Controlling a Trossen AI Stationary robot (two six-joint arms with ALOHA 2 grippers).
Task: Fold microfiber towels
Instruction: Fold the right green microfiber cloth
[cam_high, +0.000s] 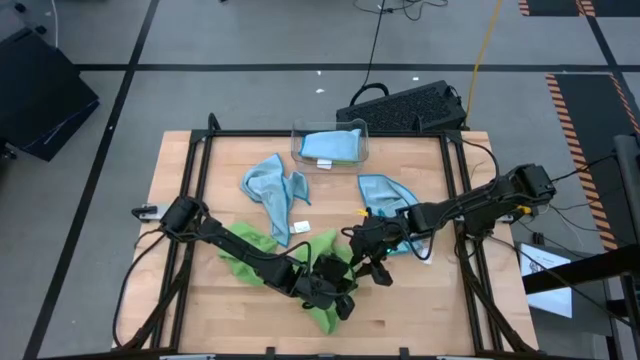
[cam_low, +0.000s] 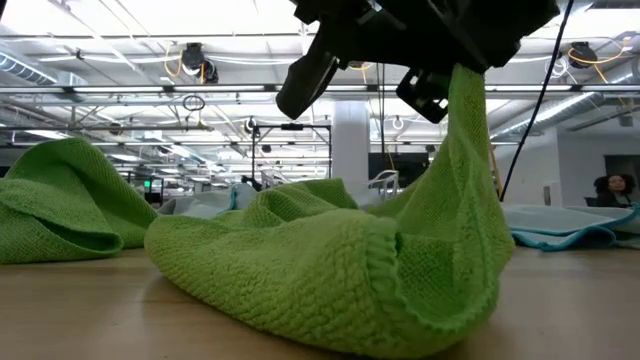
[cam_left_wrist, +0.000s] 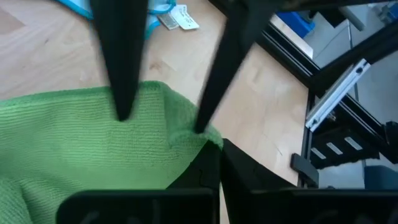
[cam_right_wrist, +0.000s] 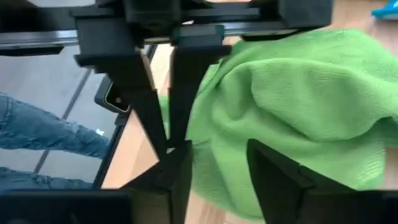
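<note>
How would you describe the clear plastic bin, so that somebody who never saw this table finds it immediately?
Start at the wooden table and go to the middle of its far edge, near the black keyboard. The clear plastic bin stands there with a folded light blue cloth inside; it is the only container, everything else being loose cloths.

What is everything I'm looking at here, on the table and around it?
green towels: at least one, lime green, front middle of the table, one corner lifted by the left gripper; more green cloth lies bunched to its left, and I cannot tell how many pieces it makes
blue towels: three, light blue; one crumpled at table centre, one at the right, one inside the bin
clear plastic bin: one, see-through, back middle of the table
table: one, pale wood with a black frame
keyboard: one, black, on the floor behind the table
left gripper: shut on the green towel
right gripper: hovering close beside it over the same towel
</note>
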